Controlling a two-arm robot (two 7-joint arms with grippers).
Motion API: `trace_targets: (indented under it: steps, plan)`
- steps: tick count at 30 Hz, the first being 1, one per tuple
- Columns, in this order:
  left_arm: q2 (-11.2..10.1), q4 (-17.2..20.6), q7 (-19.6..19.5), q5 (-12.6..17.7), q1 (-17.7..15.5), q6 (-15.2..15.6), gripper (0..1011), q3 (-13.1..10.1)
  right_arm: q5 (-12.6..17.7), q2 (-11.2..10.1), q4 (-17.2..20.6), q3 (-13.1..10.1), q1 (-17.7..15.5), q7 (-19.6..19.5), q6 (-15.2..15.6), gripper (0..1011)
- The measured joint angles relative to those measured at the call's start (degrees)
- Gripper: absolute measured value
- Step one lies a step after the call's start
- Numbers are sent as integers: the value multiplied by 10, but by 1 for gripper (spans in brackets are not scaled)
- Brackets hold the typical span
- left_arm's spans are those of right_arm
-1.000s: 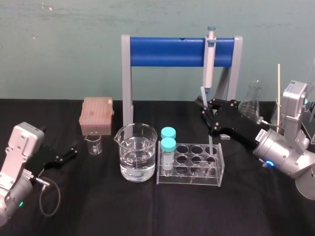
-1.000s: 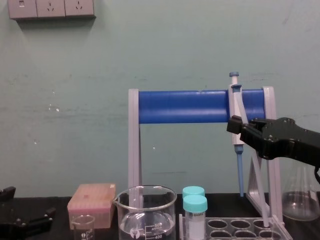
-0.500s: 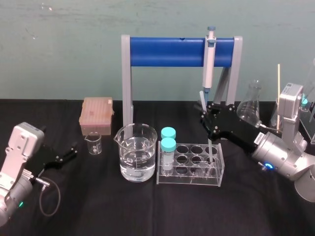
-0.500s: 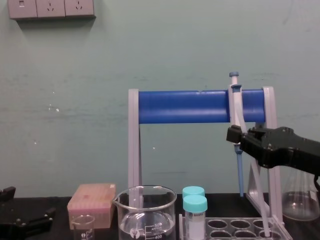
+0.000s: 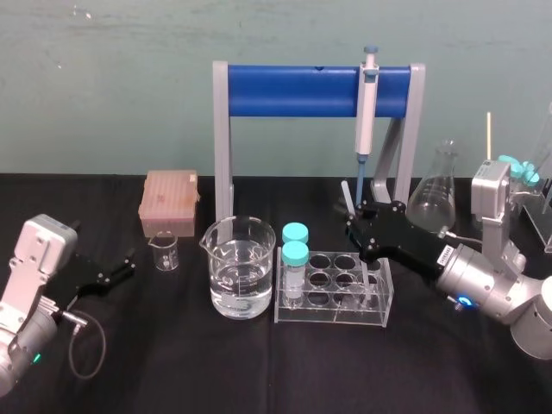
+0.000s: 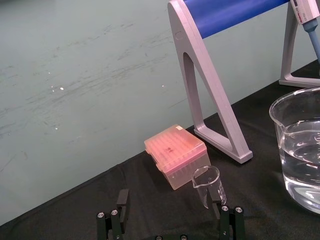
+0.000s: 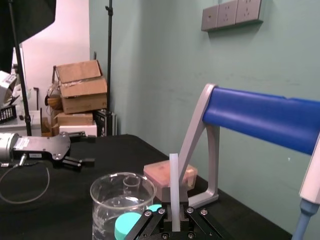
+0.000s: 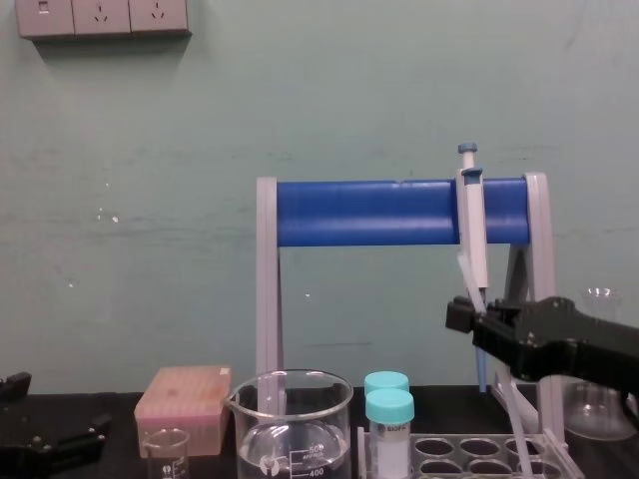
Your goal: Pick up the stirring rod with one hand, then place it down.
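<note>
A pale green wall (image 8: 319,100) carries sockets (image 8: 103,17) at eleven o'clock; a black-covered table (image 5: 172,362) stands before it.

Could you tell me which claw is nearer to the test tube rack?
Right. The right claw, holding the stirring rod, hangs over the rack's back right corner; the left claw sits far to its left.

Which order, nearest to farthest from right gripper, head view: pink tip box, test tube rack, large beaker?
1. test tube rack, just under the right gripper.
2. large beaker, left of the rack.
3. pink tip box, farther left, at the back.
</note>
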State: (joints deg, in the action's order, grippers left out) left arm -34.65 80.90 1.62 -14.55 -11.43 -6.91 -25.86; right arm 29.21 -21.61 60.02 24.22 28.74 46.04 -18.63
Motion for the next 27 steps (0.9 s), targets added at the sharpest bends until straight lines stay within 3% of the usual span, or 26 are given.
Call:
trace_targets:
  steps: [9, 27]
  plan:
    - [0, 0, 0, 0, 0, 0, 1000, 0, -3, 4, -24, 6, 5, 7, 1, 75]
    - [0, 0, 0, 0, 0, 0, 1000, 0, -4, 4, -24, 5, 2, 3, 6, 75]
